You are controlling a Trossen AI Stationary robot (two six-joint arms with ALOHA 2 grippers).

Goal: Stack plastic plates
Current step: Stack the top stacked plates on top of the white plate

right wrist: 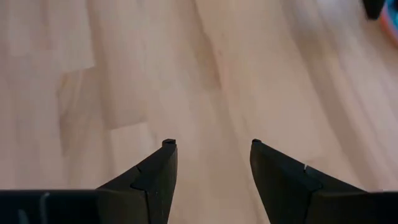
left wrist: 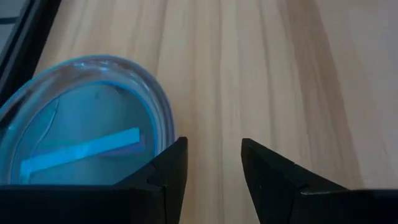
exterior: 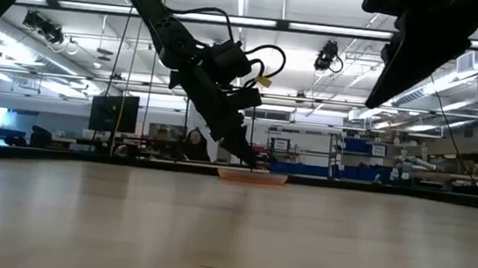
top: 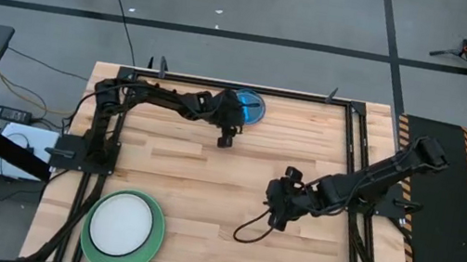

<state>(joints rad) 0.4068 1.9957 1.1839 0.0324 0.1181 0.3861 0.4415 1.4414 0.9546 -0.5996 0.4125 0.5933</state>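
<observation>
Nearest to camera: bare wooden desk [exterior: 229, 239] is filling the low view's foreground; the action is sitting far back at the desk's 12 o'clock edge.
Left gripper: left gripper [left wrist: 211, 155] is hovering at the rim of the cyan plate [left wrist: 81, 137], its jaws parted with nothing between them, one finger overlapping the plate's edge and the other over bare wood.
Cyan plate: it is lying flat at 12 o'clock on the desk [top: 251, 108], and its side looks orange in the low view, though I cannot tell why.
Stack so far: white plate [top: 119, 223] is sitting inside a green plate [top: 150, 240] at 7 o'clock, well apart from the cyan one.
Right gripper: right gripper [right wrist: 211, 152] is waiting open over bare wood at about 4 o'clock, holding nothing.
Step in hand: judged as taking the cyan plate by its rim.
Doing it well: straddling the raised rim squarely, closing gently since thin plastic may flex or slip, and lifting level before carrying it toward 7 o'clock.
</observation>
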